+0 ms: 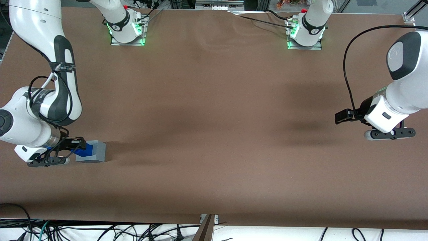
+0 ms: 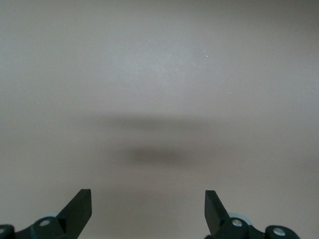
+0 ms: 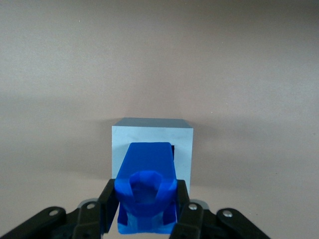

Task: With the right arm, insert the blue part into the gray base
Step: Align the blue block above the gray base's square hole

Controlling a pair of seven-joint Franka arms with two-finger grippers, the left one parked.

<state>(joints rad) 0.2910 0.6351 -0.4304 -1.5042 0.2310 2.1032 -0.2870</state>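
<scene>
Clamped in black gripper point(image 3: 147, 211) jaws: one blue part point(image 3: 145, 191), narrow end at recess of one gray base point(image 1: 94, 152). Strap lettering on right arm point(image 1: 63, 68) unreadable.

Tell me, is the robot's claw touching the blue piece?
Touching. In the right wrist view, the gripper has a black finger pressed against each side of the blue part, holding it at the gray base.

The blue part point(image 3: 145, 191) hides most of the gray base's point(image 3: 152, 137) recess.
</scene>
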